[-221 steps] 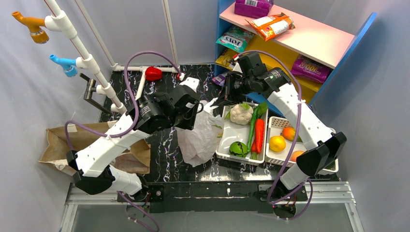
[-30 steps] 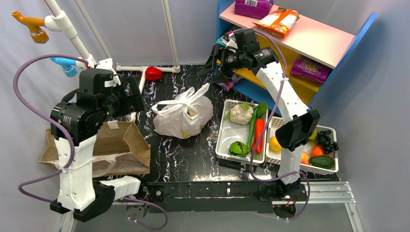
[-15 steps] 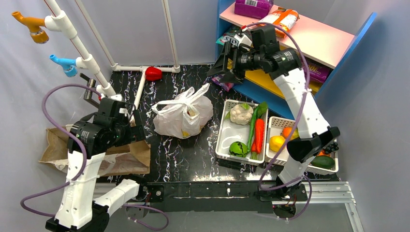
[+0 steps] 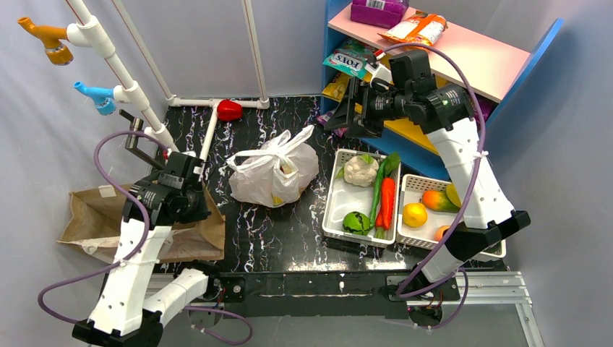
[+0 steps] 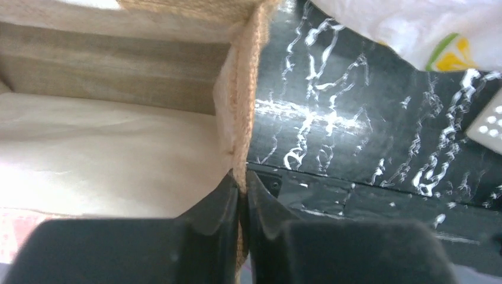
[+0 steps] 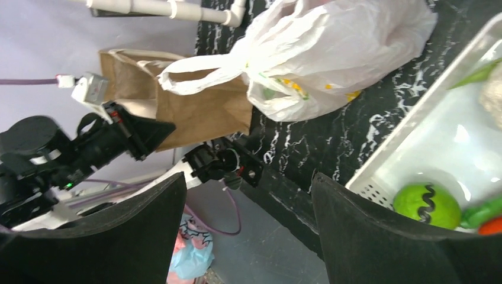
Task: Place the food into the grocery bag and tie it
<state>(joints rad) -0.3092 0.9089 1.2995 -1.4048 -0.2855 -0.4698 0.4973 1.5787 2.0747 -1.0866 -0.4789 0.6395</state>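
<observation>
We see a brown paper bag (image 4: 83, 217) standing upright at the left edge of the black marbled table (image 4: 289, 231), its mouth facing up. Two white perforated trays (image 4: 347, 199) sit side by side on the right, touching. Behind them stands a blue-sided shelf (image 4: 470, 61) with a pink top, carrying a purple box (image 4: 376, 10) and an orange snack packet (image 4: 413, 30). At the back left a white pipe rack (image 4: 123, 76) holds an orange fitting (image 4: 45, 35) and a blue fitting (image 4: 97, 97). A small red object (image 4: 229, 110) rests by the rear pipe.

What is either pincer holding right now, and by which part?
Left pincer grips the brown paper bag by its rim edge; right pincer is open, holding nothing.
</observation>
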